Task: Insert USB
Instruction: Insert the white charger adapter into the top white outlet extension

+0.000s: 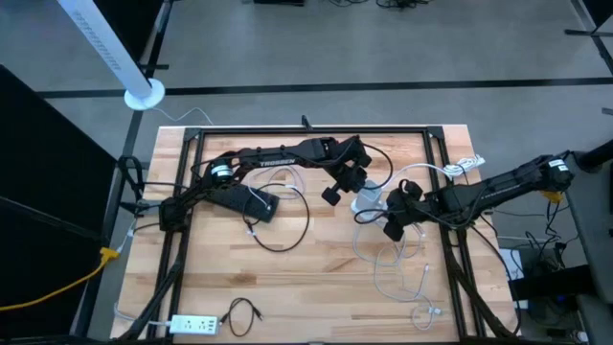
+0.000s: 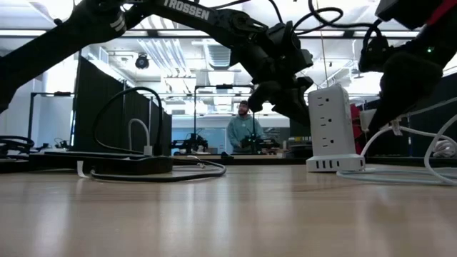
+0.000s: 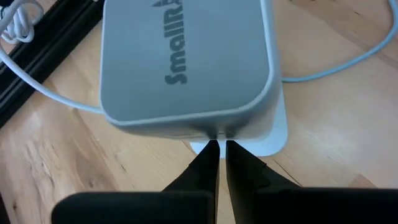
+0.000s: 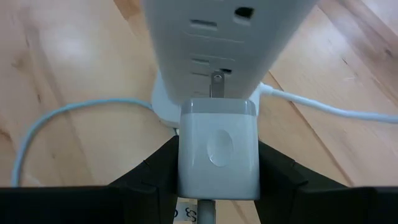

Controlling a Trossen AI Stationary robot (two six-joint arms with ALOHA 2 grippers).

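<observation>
Right gripper (image 4: pixel 217 186) grasps a white charger block (image 4: pixel 217 146) at the power tower (image 4: pixel 224 43).
Prongs nearly meet the outlet; next, align and push straight in while the clenched left gripper (image 3: pixel 217 162) braces the top.

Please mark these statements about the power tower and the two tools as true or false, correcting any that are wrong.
1. The right tool holds a white charger. True.
2. The charger's prongs are fully seated in the tower. False: metal prongs still show between the charger and the tower's outlet.
3. The left tool is wide open. False: its fingers are shut, tips against the tower's top edge.
4. The tower stands upright on the table. True.
5. A person shows in the room behind the table. True.
6. The tower lies on its side. False: it stands on its base.
</observation>
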